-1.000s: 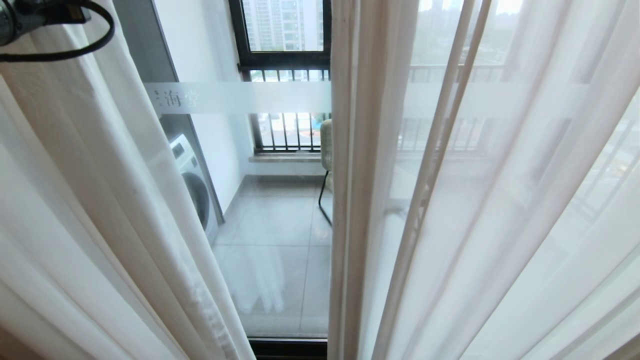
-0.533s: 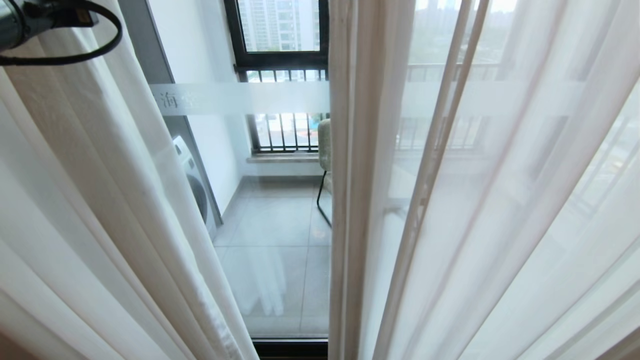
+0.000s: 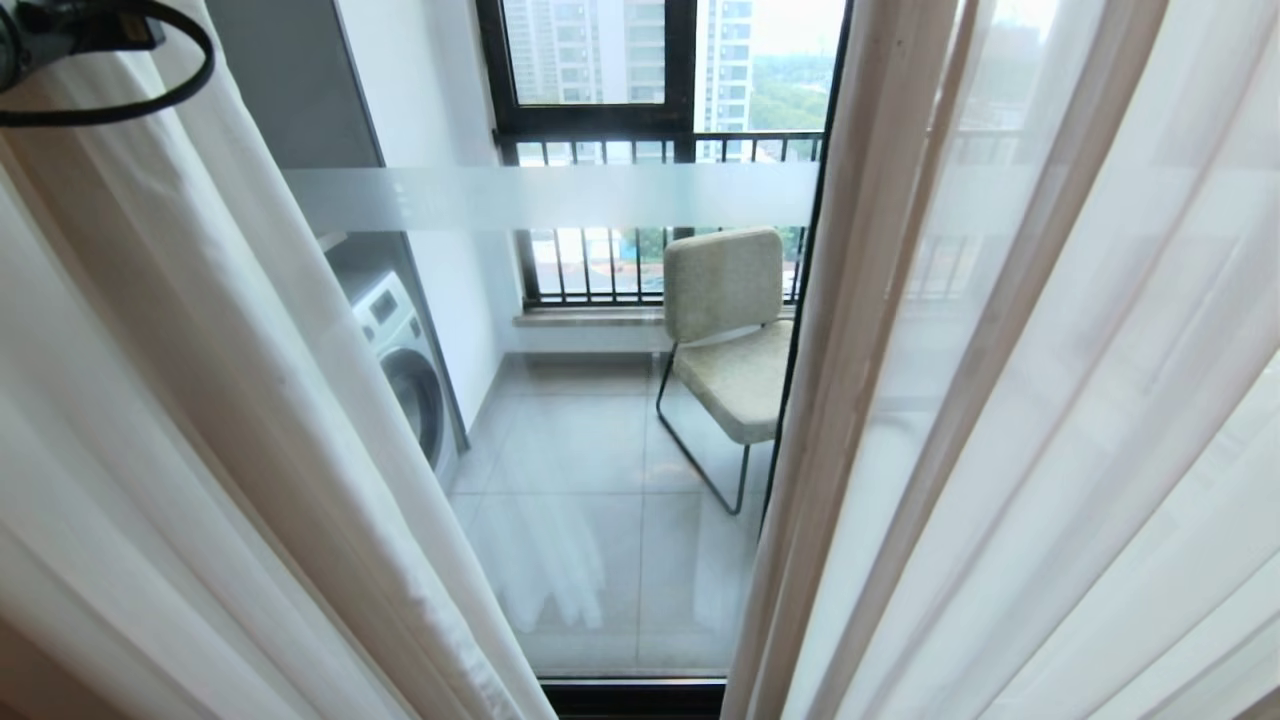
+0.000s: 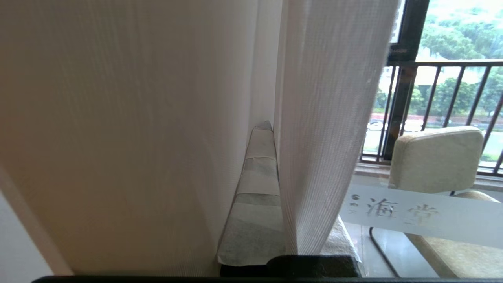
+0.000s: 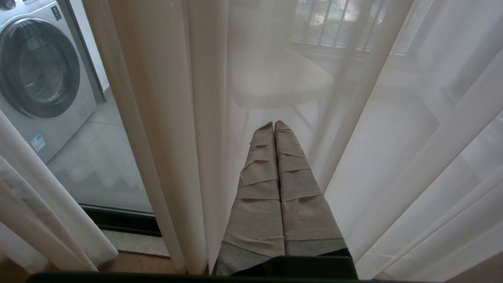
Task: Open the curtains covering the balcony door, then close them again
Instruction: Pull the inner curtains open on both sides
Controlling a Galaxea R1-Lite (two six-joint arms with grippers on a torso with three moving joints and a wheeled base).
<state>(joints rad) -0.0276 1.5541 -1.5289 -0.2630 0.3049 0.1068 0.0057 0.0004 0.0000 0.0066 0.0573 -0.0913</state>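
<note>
Looking through the gap, I see the floor-length sheer white curtains point(image 3: 1000, 400) parted left and right over the clear glass balcony door with its frosted band point(image 3: 600, 197), a beige padded chair point(image 3: 725, 330) and a white washing machine point(image 3: 400, 350) beyond. My left claw point(image 4: 271, 129) sits high up, pressed together around a fold of the left panel, whose long pleats run vertically beside it. My right claw point(image 5: 274, 125) hangs low, fingers pressed together on the right panel's sheer cloth, drawing it to the right. I judge the left arm nearer for the next pull.
</note>
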